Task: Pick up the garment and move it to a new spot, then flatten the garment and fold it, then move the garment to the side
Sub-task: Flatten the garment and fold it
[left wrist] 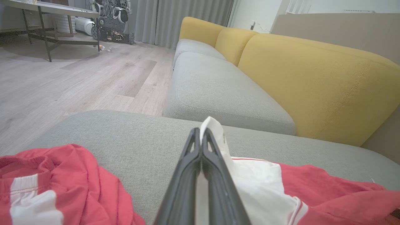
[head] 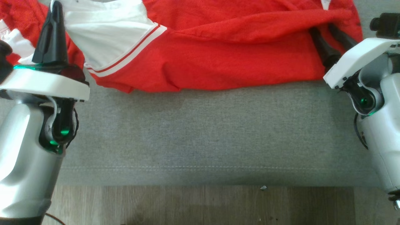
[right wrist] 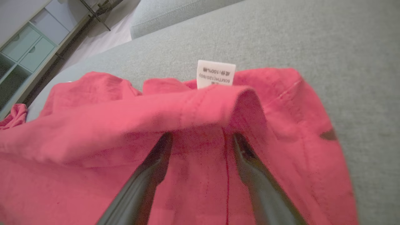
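Both ends of the garment (head: 218,59), laid on the grey cushion (head: 203,131), were attended: the left gripper (left wrist: 200,132) was clamped on white fabric, the right gripper (right wrist: 201,137) splayed open. Even outward tension was judged necessary.

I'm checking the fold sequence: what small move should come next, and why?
Probably close the right end effector: the left is shut on the white sleeve, holding it up off the grey cushion, while the right end effector stands open against the red garment. Closing should grip the red fabric.
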{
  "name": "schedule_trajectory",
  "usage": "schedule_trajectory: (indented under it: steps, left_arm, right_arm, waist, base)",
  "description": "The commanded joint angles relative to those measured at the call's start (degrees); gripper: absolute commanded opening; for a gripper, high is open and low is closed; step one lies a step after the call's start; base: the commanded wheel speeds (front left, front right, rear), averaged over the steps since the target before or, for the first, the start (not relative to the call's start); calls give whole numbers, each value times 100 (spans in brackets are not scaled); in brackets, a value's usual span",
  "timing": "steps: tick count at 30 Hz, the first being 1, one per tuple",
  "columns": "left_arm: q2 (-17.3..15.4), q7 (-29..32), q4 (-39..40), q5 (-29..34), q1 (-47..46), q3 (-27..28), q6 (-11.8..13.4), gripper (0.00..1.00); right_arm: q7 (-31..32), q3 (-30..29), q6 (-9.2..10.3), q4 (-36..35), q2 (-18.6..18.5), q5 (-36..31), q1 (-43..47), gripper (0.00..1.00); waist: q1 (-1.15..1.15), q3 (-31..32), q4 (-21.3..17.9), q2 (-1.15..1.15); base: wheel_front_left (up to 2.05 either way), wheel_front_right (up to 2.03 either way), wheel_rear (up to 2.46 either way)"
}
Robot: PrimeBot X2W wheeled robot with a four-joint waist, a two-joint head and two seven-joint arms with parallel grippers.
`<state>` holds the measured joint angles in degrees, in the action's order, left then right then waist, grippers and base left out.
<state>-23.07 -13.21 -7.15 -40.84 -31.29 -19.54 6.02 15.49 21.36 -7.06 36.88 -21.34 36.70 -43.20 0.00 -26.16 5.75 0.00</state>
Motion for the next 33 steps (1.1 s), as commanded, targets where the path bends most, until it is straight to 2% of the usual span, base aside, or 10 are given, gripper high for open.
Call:
schedule_trajectory:
  steps: [1,2,4,5,8,14,17,25,29,33]
  left_arm:
    - [-183,-45,119,61,-222,225,-28,0]
    - [-169,-51,98,67,-232,212,-37,0]
    - [-144,-63,58,80,-238,193,-52,0]
    - [-134,-69,37,84,-236,186,-58,0]
    - [-112,-86,-35,100,-223,178,-71,0]
    - [-248,-38,123,100,-220,219,-112,0]
    - [-359,99,392,15,-233,289,-114,0]
    - [-632,635,1316,-166,-110,376,33,0]
    - [-774,1022,1778,-332,56,369,104,0]
    - [-878,1397,2073,-611,-194,496,121,0]
  right_arm:
    - [-72,113,-43,-76,-5,82,-55,100]
    - [-109,161,-43,-17,-13,113,-87,82]
    - [-149,259,-43,59,-16,231,-118,15]
    - [-158,304,-43,81,-30,293,-119,0]
    - [-165,445,-43,67,-126,442,-47,0]
    - [0,343,-43,-783,-656,1015,418,0]
    - [301,91,-43,-1419,-962,1380,671,0]
    - [1225,-703,-43,-2931,-1359,1958,1550,0]
    - [1638,-1227,-43,-3656,-1316,1965,2064,0]
    - [1832,-1888,-43,-3981,-999,1767,1929,0]
  waist:
    - [0,-14,43,0]
    - [0,-12,61,0]
    - [0,3,82,0]
    - [0,20,89,0]
    - [0,125,94,0]
    - [0,608,-41,0]
    - [0,902,-171,0]
    - [0,1414,-439,0]
    - [0,1578,-545,0]
    - [0,1705,-622,0]
  base:
    - [0,0,0]
    - [0,0,0]
    - [0,0,0]
    - [0,0,0]
    - [0,0,0]
    - [0,0,0]
    - [0,0,0]
    - [0,0,0]
    - [0,0,0]
    - [0,0,0]
